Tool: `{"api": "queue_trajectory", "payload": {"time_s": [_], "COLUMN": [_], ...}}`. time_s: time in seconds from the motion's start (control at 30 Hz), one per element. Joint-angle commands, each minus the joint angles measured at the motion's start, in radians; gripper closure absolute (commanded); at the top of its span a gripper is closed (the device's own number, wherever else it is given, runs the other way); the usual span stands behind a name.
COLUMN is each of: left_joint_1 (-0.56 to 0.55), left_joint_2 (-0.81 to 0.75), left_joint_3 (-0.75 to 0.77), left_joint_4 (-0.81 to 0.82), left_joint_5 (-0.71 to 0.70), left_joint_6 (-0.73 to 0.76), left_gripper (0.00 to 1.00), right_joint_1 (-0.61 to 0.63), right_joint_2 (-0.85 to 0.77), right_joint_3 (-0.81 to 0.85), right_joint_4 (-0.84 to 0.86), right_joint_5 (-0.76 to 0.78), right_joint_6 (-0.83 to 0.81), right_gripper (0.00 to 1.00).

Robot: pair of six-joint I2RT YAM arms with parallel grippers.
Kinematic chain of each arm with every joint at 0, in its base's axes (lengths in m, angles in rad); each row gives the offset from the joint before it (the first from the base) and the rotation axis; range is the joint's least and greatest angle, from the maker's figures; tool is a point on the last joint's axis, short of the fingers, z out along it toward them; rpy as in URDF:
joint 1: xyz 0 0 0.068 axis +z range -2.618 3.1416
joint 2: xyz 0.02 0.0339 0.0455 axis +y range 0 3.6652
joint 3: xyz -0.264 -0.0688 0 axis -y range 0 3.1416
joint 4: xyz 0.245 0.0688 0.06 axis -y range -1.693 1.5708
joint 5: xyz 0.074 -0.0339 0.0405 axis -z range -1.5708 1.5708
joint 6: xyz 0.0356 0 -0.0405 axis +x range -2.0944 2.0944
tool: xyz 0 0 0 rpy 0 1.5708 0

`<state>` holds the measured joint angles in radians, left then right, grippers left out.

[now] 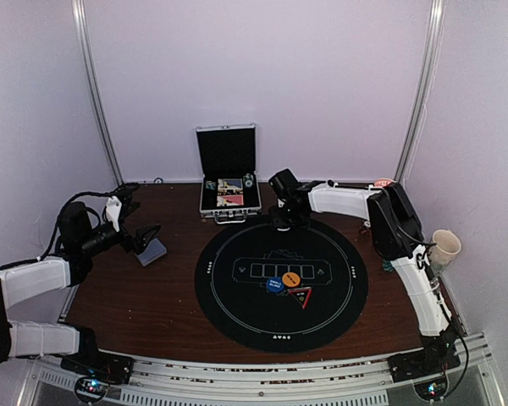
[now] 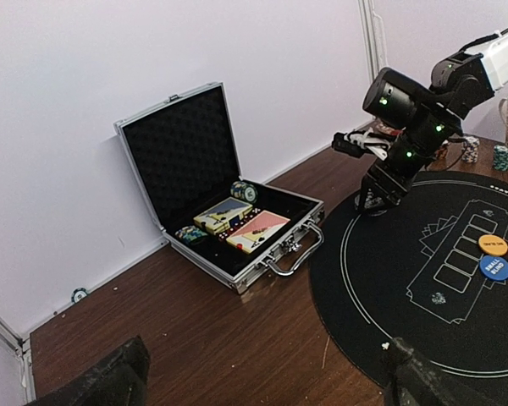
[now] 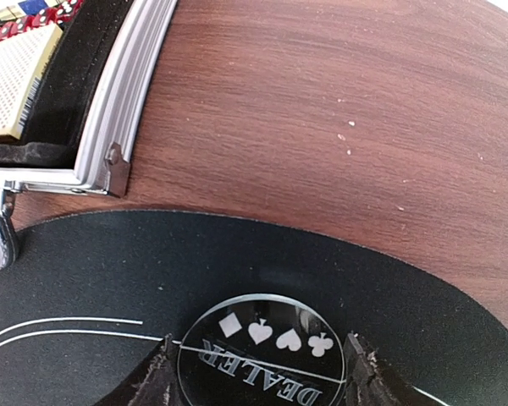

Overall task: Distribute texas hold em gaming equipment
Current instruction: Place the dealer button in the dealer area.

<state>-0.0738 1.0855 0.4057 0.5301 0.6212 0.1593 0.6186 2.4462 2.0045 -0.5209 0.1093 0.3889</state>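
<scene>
Two small button discs, one orange (image 1: pixel 290 278) and one blue (image 1: pixel 275 285), lie touching each other near the middle of the round black mat (image 1: pixel 237 315). The mat covers the centre of the table (image 1: pixel 152 304).

A third disc, dark and marked DEALER (image 3: pixel 261 338), lies flat on the mat's far edge. The right gripper (image 3: pixel 261 374) is clamped on it, with one finger against each side of its rim.

The silver case (image 2: pixel 275 254) stands open at the middle of the table's far edge. Two flat card boxes lie side by side in it, with some chips (image 2: pixel 244 191) beside them.

Two short chip stacks (image 2: pixel 469 149) stand near the table's far right corner, close to a mug (image 1: pixel 444 247). One loose chip (image 2: pixel 80 295) lies at the far edge, left of the case.

The left gripper (image 2: pixel 264 359) hangs over the left part of the table with its fingers spread wide and nothing between them. A grey-blue stack of cards (image 1: pixel 152 251) lies just beside it, though they do not touch.
</scene>
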Motion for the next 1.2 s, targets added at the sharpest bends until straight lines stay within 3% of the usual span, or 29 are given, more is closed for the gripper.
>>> {"api": "queue_trajectory", "payload": {"time_s": [0.0,0.53,0.77,0.97,1.17], "left_joint_1": [0.003,0.003,0.003,0.003,0.002], "left_joint_2": [0.007,0.012,0.01,0.01,0.005], "left_joint_3": [-0.001,-0.001,-0.001,-0.001,-0.001], "left_joint_4": [0.059,0.059,0.06,0.06,0.058], "left_joint_5": [-0.006,-0.007,-0.008,-0.008,-0.009], "left_joint_6": [0.0,0.002,0.001,0.002,0.0], "left_gripper": [0.02,0.02,0.02,0.02,0.02], "right_joint_1": [-0.013,-0.051,-0.048,-0.04,0.002], "right_joint_2": [0.034,0.104,0.084,-0.041,-0.327], "right_joint_3": [0.023,0.091,0.083,0.012,-0.218], "right_joint_4": [-0.019,0.005,-0.008,-0.022,-0.005], "right_joint_5": [0.019,0.015,-0.007,-0.007,0.016], "right_joint_6": [-0.004,0.004,-0.013,-0.032,-0.068], "right_gripper": [0.42,0.36,0.21,0.11,0.06]}}
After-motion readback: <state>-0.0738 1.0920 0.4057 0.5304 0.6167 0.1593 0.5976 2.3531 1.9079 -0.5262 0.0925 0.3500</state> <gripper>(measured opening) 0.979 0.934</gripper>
